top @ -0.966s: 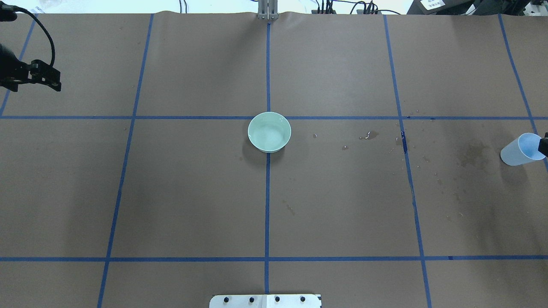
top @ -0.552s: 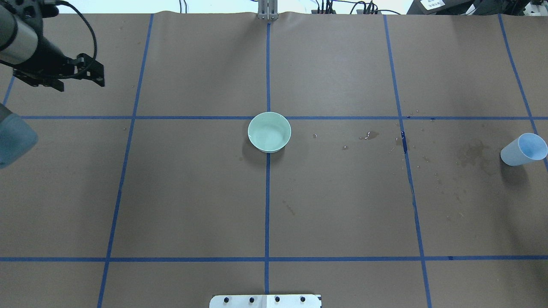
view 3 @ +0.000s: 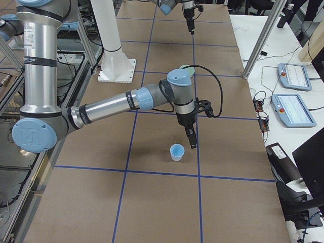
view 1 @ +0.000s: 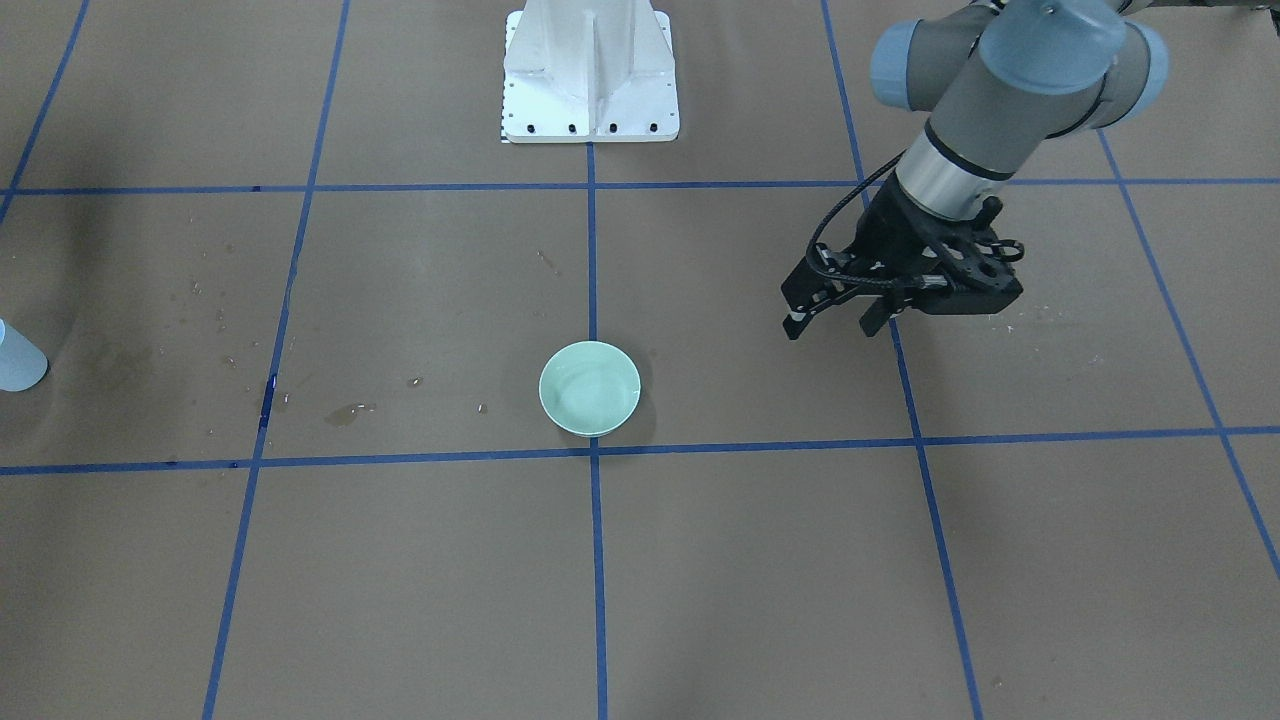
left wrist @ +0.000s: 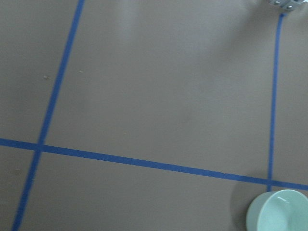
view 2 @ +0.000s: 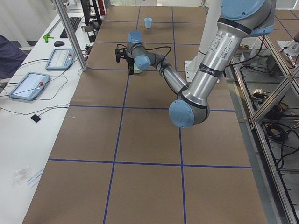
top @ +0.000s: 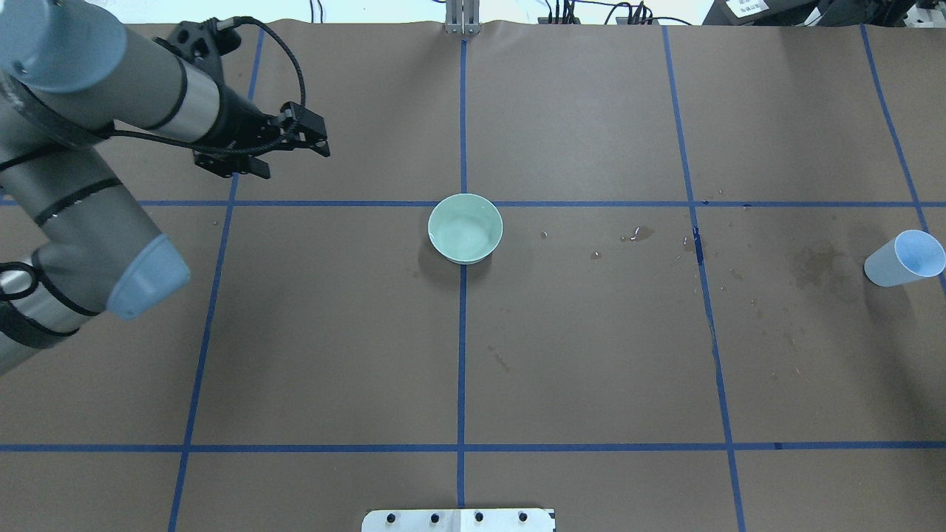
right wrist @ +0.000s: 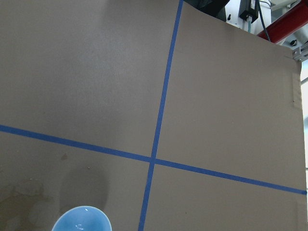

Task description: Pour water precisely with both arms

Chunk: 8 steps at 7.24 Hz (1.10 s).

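My left arm (top: 89, 96) reaches in over the table's far left. Its gripper (top: 295, 161) is open and empty, in the air to the left of a mint-green bowl (top: 465, 227); it also shows in the front view (view 1: 830, 328). The bowl shows a faint sheen inside that may be water. A light blue cup (top: 903, 258) stands free at the far right. My right gripper (view 3: 192, 142) shows only in the right side view, just beyond the cup (view 3: 176, 152); it is open.
Water drops and damp stains (top: 639, 234) mark the brown paper between bowl and cup. Blue tape lines (top: 462, 332) grid the table. The white pedestal (view 1: 590, 70) stands at the robot's edge. Tablets (view 3: 291, 109) lie beyond the far edge.
My left arm has swung in from the left edge toward the bowl. My right gripper has drawn back from the cup and out of the overhead view. The cup stays standing.
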Each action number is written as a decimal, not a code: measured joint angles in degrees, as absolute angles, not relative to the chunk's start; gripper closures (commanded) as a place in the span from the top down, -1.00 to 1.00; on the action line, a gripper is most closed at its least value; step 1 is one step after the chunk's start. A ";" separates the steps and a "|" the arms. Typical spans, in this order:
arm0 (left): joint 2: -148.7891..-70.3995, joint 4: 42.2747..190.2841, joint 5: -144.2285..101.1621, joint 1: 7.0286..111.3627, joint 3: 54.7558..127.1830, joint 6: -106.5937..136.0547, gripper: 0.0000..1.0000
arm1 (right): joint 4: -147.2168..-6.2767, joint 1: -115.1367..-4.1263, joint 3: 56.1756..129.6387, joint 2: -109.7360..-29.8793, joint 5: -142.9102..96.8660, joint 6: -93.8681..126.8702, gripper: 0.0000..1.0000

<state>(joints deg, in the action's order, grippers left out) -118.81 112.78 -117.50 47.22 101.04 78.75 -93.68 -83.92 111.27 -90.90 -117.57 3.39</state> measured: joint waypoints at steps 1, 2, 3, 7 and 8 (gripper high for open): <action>-120.74 117.11 -114.41 44.06 98.43 83.13 1.00 | -96.80 -85.85 108.10 -88.55 -121.15 0.22 0.99; -122.47 119.22 -111.72 41.27 96.47 86.26 1.00 | -97.91 -86.98 104.90 -87.28 -123.47 -2.31 0.99; -123.62 119.95 -110.31 39.27 95.03 88.20 1.00 | -98.15 -87.82 102.24 -86.88 -125.32 -4.20 0.99; -130.28 120.22 -107.81 34.23 85.40 91.20 0.97 | -96.11 -89.44 100.07 -92.40 -128.87 -6.96 0.99; -131.10 120.30 -107.55 33.92 83.55 91.12 0.92 | -95.48 -89.51 100.23 -93.36 -128.99 -6.90 0.99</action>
